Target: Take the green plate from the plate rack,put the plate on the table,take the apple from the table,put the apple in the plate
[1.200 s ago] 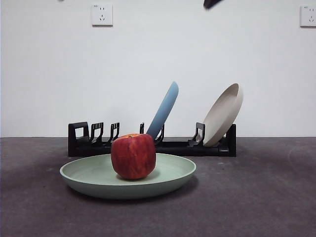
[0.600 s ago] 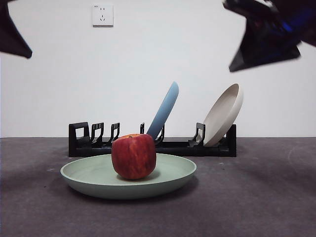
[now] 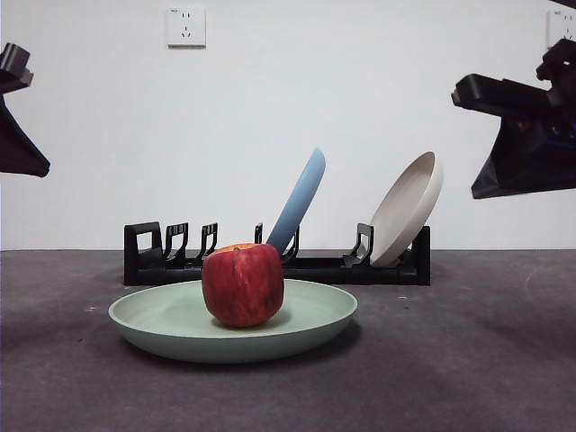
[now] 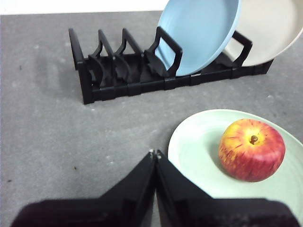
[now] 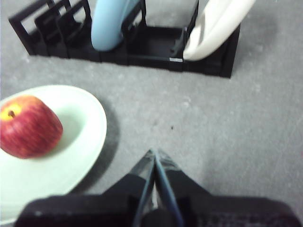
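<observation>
The apple (image 3: 243, 283) sits in the green plate (image 3: 162, 326), which lies on the desk (image 3: 468, 360) near the front. Behind it, farther back, stands the plate rack (image 3: 148, 256). A blue plate (image 3: 301, 198) leans in the rack's middle slots, and a beige plate (image 3: 409, 209) leans at its right end.

A smooth light blue round plate (image 3: 299, 202) stands on its edge and leans to one side. Well apart from it, a cream-beige round plate (image 3: 407, 209) leans the same way. Behind them is a plain white wall (image 3: 288, 108) with a white plug socket (image 3: 185, 27) high up. Another socket (image 3: 562, 27) sits at the far corner.
</observation>
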Controlling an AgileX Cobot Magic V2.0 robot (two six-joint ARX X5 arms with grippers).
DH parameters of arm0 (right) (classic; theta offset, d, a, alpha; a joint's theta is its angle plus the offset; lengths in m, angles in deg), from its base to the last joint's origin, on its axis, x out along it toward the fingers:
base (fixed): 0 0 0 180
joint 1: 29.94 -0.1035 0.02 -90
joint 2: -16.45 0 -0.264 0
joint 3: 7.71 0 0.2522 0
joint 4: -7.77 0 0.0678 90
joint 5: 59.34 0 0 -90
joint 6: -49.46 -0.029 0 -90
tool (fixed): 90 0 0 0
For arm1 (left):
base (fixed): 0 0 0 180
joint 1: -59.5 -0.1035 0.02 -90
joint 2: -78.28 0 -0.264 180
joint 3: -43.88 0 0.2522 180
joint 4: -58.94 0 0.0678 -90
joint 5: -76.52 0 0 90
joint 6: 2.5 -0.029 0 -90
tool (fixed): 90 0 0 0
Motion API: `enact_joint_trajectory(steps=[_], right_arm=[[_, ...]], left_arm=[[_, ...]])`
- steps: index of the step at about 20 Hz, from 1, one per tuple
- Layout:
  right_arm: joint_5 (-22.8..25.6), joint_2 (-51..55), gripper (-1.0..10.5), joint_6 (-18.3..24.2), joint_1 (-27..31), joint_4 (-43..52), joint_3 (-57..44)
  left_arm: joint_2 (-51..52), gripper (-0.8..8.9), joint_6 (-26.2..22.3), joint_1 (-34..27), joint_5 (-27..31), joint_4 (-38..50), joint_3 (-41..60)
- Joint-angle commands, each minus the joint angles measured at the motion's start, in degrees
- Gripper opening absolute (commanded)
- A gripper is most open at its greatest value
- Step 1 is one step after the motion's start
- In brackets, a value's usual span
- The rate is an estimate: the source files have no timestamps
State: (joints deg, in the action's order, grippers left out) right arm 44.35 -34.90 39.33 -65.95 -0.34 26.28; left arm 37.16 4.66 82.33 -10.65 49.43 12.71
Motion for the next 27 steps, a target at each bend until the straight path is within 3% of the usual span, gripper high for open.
enact_joint_trajectory(steps=[1, 8, 12, 16, 20, 22, 27], right_arm=[[0.2, 0.0, 0.0, -0.7, 0.0, 0.0, -0.2], [0.2, 0.0, 0.0, -0.7, 0.0, 0.0, -0.2], [0.2, 0.0, 0.0, -0.7, 0.0, 0.0, -0.2], [0.2, 0.0, 0.0, -0.7, 0.0, -0.1, -0.2], [0.2, 0.0, 0.0, -0.7, 0.0, -0.1, -0.2], [0.2, 0.0, 0.0, -0.7, 0.0, -0.1, -0.2], [0.2, 0.0, 0.0, -0.7, 0.0, -0.1, -0.2]], left_arm=[[0.1, -0.03, 0.4, 0.0, 0.0, 0.2, 0.2], [0.7, -0.03, 0.4, 0.0, 0.0, -1.0, 0.2], [14.2, -0.03, 0.3, -1.5, -0.2, -9.9, 0.2], [28.6, -0.03, -0.5, -9.7, 0.0, -15.7, 0.2], [33.7, -0.03, -7.0, -17.6, -0.1, -21.1, 0.6], [34.5, -0.03, -8.9, -19.6, -0.2, -20.5, 2.8], [35.8, -0.03, -8.7, -21.2, -0.4, -11.2, 12.9]])
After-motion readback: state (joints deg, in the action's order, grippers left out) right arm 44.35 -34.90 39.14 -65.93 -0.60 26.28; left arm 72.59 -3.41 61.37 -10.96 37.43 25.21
